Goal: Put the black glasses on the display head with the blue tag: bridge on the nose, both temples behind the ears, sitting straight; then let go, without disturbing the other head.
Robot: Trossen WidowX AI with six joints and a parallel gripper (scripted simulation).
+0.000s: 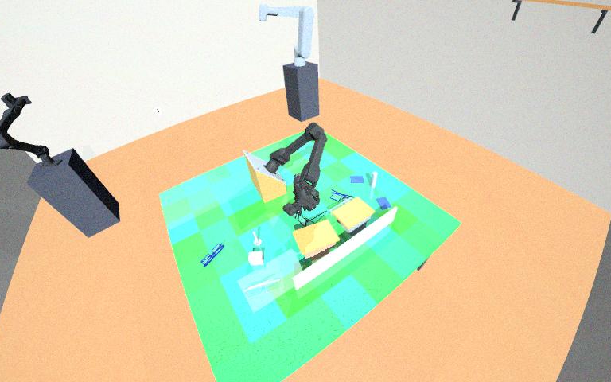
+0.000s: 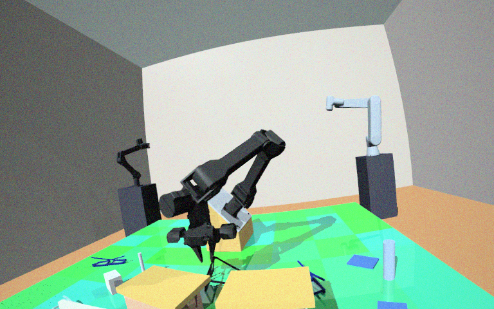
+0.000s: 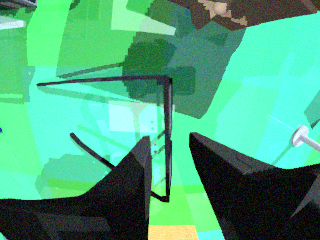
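Note:
The black glasses (image 2: 226, 263) (image 3: 168, 112) stand with their temples spread, in front of the two heads. My gripper (image 2: 206, 261) (image 3: 169, 140) points down over them, partly open. In the wrist view the front bar of the glasses runs between the fingertips, with a gap to each finger; whether the tips reach down to its height is unclear. One brown head (image 1: 321, 253) (image 3: 260, 11) is under a yellow slab (image 1: 316, 236) (image 2: 163, 281); the other head is mostly hidden under a second yellow slab (image 1: 352, 212) (image 2: 267, 289). I cannot make out a blue tag on either head.
A long white barrier (image 1: 347, 248) stands behind the heads. Blue glasses (image 1: 212, 255) lie far to one side, another blue pair (image 1: 335, 195) near the second head. A white cube (image 1: 255, 258), a white peg (image 1: 256, 239), a white cylinder (image 1: 373, 179) (image 2: 388, 260) and blue cards (image 1: 356, 180) stand or lie around.

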